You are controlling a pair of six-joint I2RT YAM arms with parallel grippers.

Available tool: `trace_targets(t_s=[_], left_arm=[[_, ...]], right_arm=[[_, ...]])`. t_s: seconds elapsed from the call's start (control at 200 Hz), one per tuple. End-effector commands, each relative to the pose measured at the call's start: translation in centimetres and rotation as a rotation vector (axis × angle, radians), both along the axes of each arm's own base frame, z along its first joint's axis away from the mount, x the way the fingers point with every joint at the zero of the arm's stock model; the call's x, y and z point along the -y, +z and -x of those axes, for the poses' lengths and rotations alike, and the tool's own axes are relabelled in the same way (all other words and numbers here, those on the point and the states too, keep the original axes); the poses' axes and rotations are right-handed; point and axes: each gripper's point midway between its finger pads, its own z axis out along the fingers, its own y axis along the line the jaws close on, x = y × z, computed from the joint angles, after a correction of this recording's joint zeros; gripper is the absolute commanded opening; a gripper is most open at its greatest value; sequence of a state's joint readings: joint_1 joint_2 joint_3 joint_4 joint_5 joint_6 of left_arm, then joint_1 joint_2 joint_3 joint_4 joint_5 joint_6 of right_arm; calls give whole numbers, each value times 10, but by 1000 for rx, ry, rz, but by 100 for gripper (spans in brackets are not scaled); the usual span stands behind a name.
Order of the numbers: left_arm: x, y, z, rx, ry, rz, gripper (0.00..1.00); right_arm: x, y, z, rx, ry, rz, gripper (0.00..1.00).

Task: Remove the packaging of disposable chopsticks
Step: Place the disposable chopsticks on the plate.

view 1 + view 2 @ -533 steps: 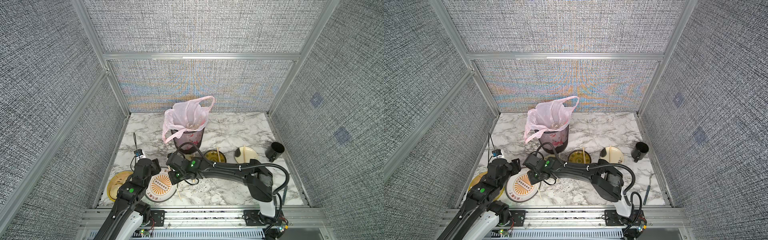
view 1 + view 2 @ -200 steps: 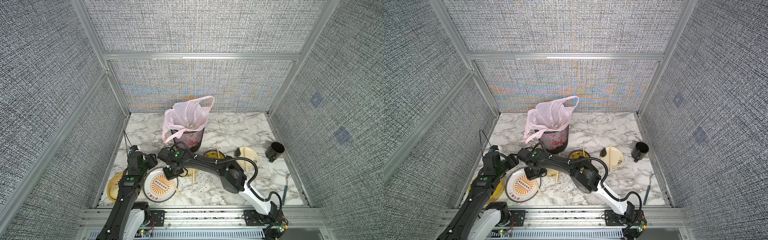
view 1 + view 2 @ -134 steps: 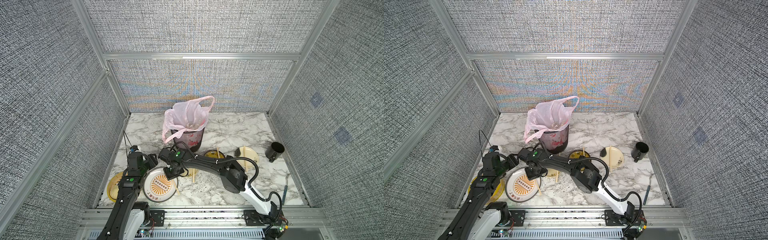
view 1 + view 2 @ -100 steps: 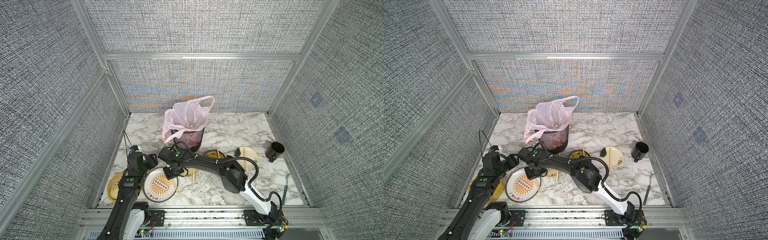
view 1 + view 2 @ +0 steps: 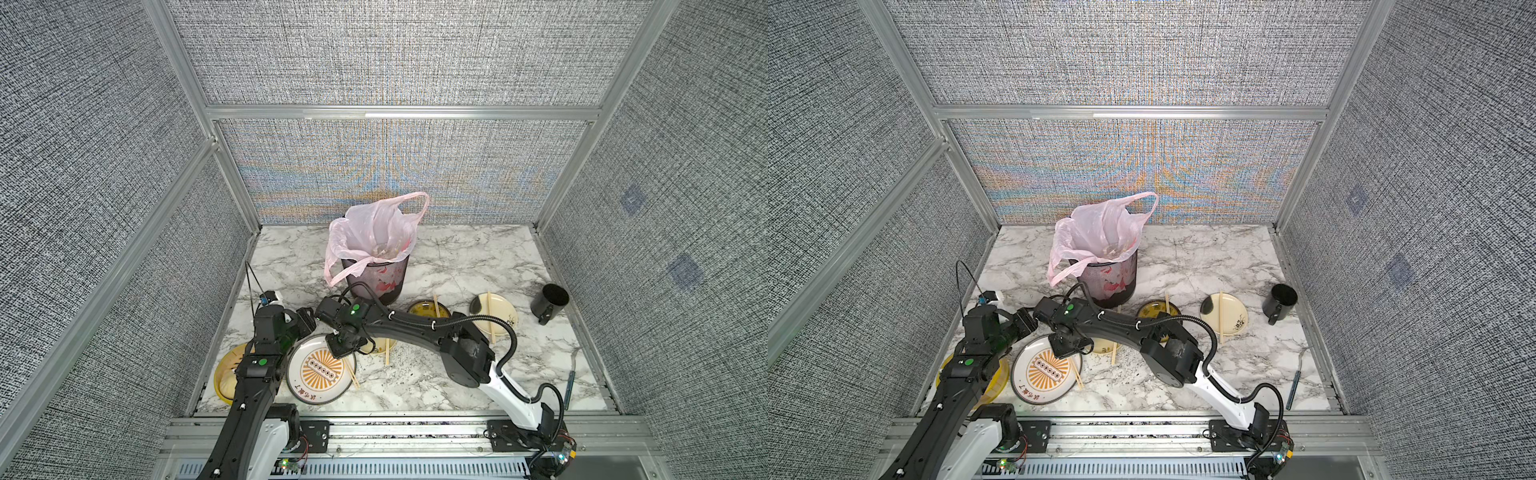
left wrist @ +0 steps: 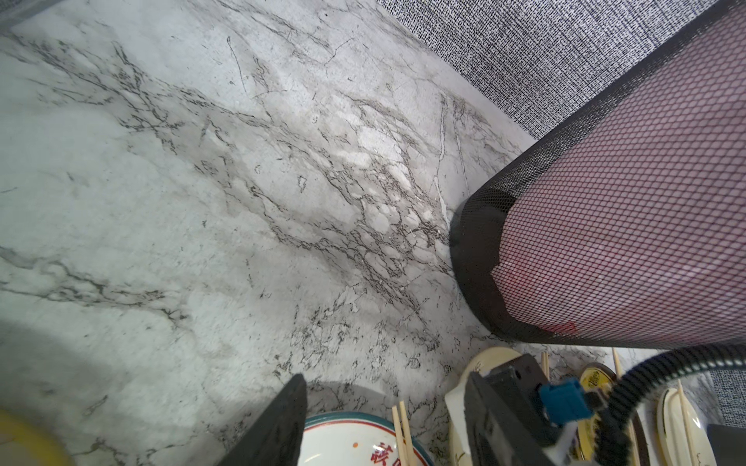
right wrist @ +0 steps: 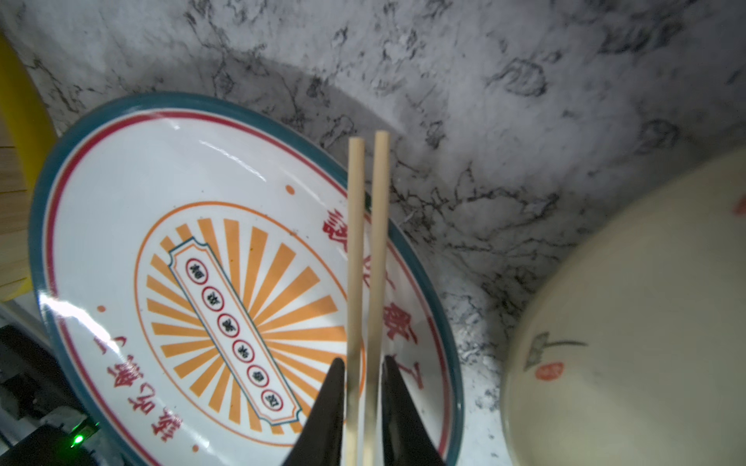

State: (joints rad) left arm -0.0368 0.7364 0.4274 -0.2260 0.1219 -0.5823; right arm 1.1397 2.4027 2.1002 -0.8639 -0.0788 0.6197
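1. Your marble bench (image 5: 457,257) carries everything.
2. The right arm (image 5: 415,332) reaches from the front-right corner across to the front-left part. The left arm (image 5: 253,395) rises at the front-left corner.
3. A mesh wastebasket (image 5: 380,286), lined with a pink plastic bag (image 5: 365,228), stands mid-bench toward the back edge.
4. A sunburst plate (image 5: 303,390) lies by the front edge, left of centre. A yellow plate (image 5: 226,378) sits just beside it in the front-left corner.
5. A cream bowl (image 7: 625,322) sits just beside the sunburst plate under the right arm. A cream plate (image 5: 503,316) and a black mug (image 5: 548,303) lie toward the right edge, the mug nearest it.
6. Your left gripper (image 5: 305,326) hangs just behind the sunburst plate, close beside the right arm's wrist. Its jaws stand apart with nothing between them.
7. Your right gripper (image 7: 362,361) hangs over the sunburst plate's rim on the side toward the bench's right edge. Its jaws are narrow, one on each side of a chopstick pair, and you cannot tell whether they press it.
8. The disposable chopsticks (image 7: 355,242) between those jaws are bare pale sticks. They lie side by side, crossing the plate's rim, with their far ends over the marble.
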Motion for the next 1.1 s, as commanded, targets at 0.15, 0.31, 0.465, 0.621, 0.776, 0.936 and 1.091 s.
trace_targets(t_s=[0.15, 0.31, 0.465, 0.621, 0.776, 0.936, 1.091], left_arm=[[0, 4, -2, 22, -9, -5, 62], [1, 2, -3, 16, -12, -6, 62], [2, 3, -3, 17, -16, 0, 62], [2, 2, -3, 16, -16, 2, 62], [2, 0, -4, 15, -17, 0, 62], [3, -2, -3, 6, -18, 1, 63], [3, -1, -4, 9, -19, 1, 62]], right_arm=[[3, -2, -4, 21, -46, 18, 20], [1, -2, -4, 15, -64, 8, 20], [-2, 0, -3, 5, -74, -12, 20], [-4, 3, -5, 12, -85, -24, 19], [-4, 1, -4, 11, -93, -29, 18], [-2, -3, -7, -5, -112, -38, 16], [-4, 0, -10, -3, -117, -54, 14]])
